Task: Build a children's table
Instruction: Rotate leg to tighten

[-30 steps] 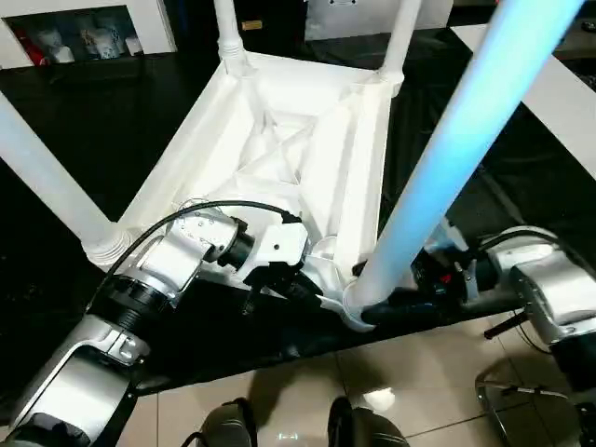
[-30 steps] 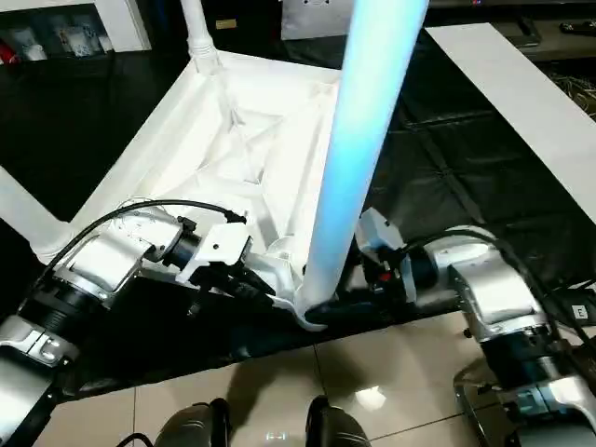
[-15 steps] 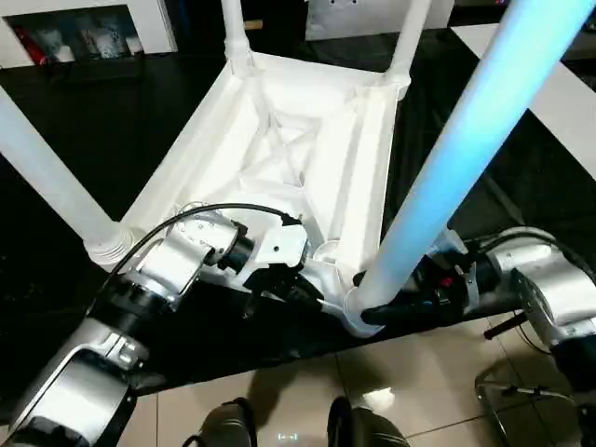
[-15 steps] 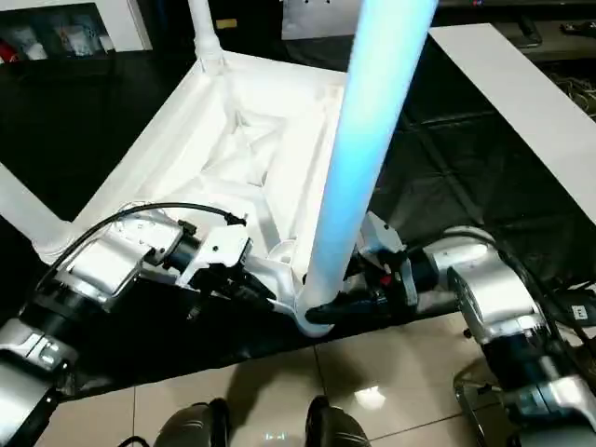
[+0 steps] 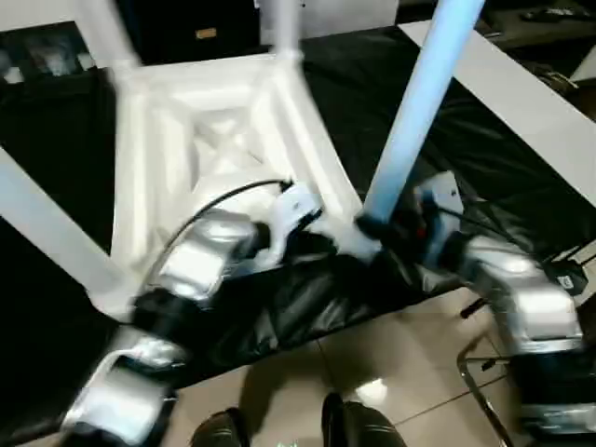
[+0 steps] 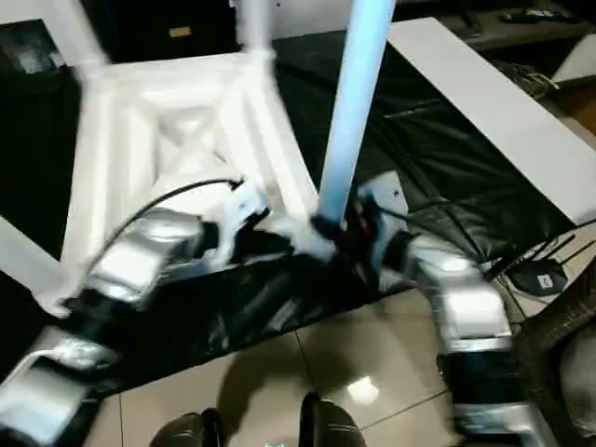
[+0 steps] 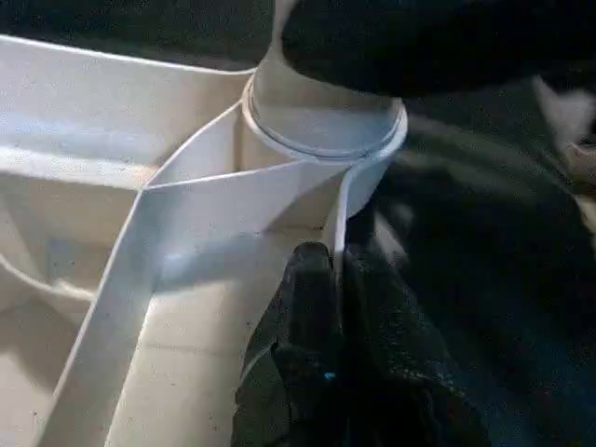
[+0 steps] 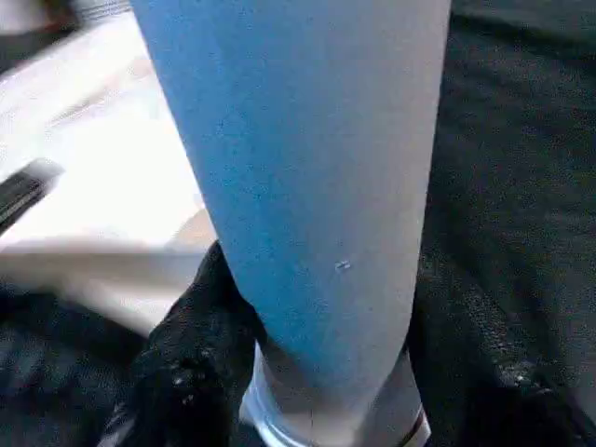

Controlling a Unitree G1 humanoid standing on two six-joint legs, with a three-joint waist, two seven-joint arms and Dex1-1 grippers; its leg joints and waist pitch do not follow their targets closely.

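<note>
A: Start with the eye views. Where does the children's table (image 5: 209, 130) sit?

B: Upside down on the counter (image 5: 484, 177) under its black cover, ribbed underside showing. Compared with a second ago the whole picture has swung, and the table itself has turned on the counter. The near leg (image 5: 419, 102) stands upright in the corner socket (image 7: 326, 149) closest to the robot, as it did then.

A: And the right end effector (image 5: 377, 233)?

B: It wraps the base of that leg. A second ago it was already at the leg's foot; now its fingers are narrower than before.

A: Left wrist view?

B: The left end effector (image 7: 331, 279) is pinched tight on the thin wall of the top just beside the socket, steadying it.

A: Right wrist view?

B: The leg fills the gap between the black fingers (image 8: 200, 326), which hug both sides.

A: Meaning?

B: I judge the leg is being seated or twisted home; other legs look already in.
</note>
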